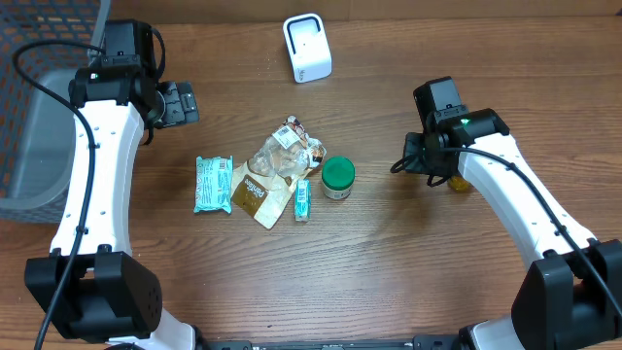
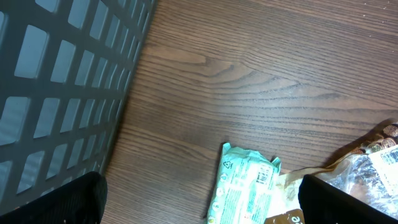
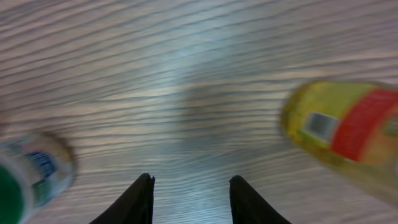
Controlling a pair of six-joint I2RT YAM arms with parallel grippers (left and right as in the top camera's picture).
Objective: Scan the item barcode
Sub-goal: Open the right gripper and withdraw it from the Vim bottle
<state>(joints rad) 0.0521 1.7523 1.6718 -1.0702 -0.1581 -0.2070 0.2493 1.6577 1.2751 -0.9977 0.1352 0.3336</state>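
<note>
Right gripper (image 3: 191,179): 2 fingers partly spread, nothing between them, bare table (image 3: 186,74) below. Yellow bottle (image 3: 348,140) lies just right of it, mid-right of frame, not held; likely the item. Looks like rigid, light plastic, round, so it may roll or slip; grip across the body, clear of the label. Blur hides the barcode. Green-lid jar (image 3: 25,180) is cut off lower left. Left gripper (image 1: 180,102) is spread wide, empty, upper left. White scanner (image 1: 307,47) sits top centre.

Matt wood-grain table (image 1: 389,282), glossy plastic teal wrapper (image 1: 213,185)
</note>
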